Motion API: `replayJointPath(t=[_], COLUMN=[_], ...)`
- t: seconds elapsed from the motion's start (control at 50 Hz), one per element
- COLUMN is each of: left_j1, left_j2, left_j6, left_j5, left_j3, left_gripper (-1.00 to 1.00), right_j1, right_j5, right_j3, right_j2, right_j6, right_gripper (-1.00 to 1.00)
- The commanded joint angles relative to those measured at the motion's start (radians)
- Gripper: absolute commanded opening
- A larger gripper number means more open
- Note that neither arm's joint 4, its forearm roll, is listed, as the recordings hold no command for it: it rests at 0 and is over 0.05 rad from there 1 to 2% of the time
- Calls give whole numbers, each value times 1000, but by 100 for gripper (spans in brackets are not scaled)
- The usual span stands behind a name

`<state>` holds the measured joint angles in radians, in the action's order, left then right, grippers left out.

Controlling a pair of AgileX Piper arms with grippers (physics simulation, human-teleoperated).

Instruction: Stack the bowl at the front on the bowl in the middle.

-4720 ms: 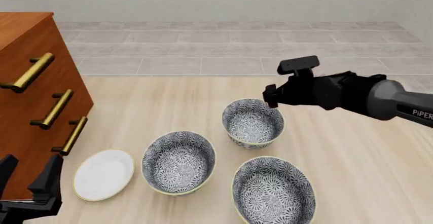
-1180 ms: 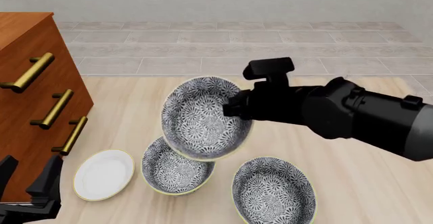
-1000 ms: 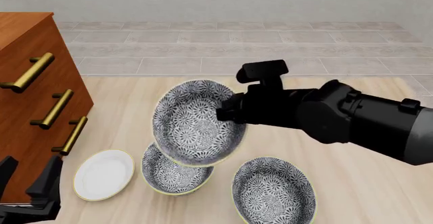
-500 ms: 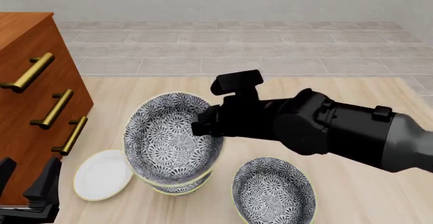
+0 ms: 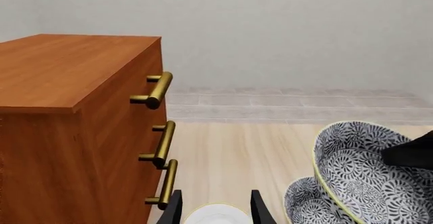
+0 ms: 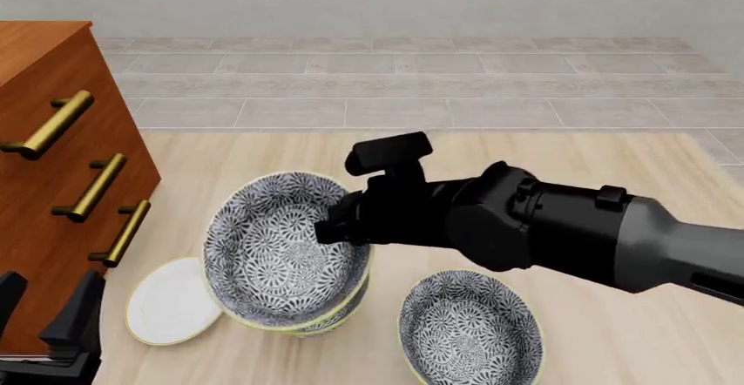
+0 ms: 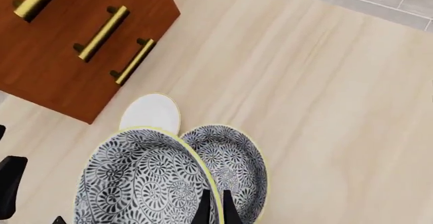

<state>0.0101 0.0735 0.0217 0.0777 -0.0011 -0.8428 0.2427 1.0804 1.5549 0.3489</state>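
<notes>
The bowl at the front (image 6: 279, 259), grey with white floral pattern and a cream rim, hangs tilted just above the bowl in the middle (image 6: 326, 324). It covers most of that bowl, and I cannot tell if they touch. My right gripper (image 6: 337, 226) is shut on its far rim. The right wrist view shows the fingers (image 7: 215, 209) pinching the rim of the held bowl (image 7: 142, 183), with the middle bowl (image 7: 233, 158) under and beside it. My left gripper (image 6: 47, 315) stands open at the near left, with nothing between its fingers (image 5: 174, 209).
A third matching bowl (image 6: 471, 328) sits at the near right. A flat white plate (image 6: 169, 302) lies left of the stacked pair. A wooden dresser (image 6: 58, 167) with brass handles stands along the left side, close to my left gripper.
My right gripper has carried the bowl a little down and to the left, still over the middle bowl. The left arm has barely moved.
</notes>
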Motion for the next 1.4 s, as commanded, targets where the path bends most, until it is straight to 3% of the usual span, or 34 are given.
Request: replayJointPath(t=[0.02,0.54,1.4], left_j1=[8,3,10], left_j2=[-23,-5,-8], left_j6=[4,11,9], left_j5=[-16,-3,-7], left_j3=[0,0,0], left_gripper=[100,100,100], right_j1=[17,93,85], right_j5=[-20,-64,-130], right_j3=[13,36,-7], right_j2=[40,167,228], right_j6=[3,-17,-2], right_gripper=[-100,-100,-100])
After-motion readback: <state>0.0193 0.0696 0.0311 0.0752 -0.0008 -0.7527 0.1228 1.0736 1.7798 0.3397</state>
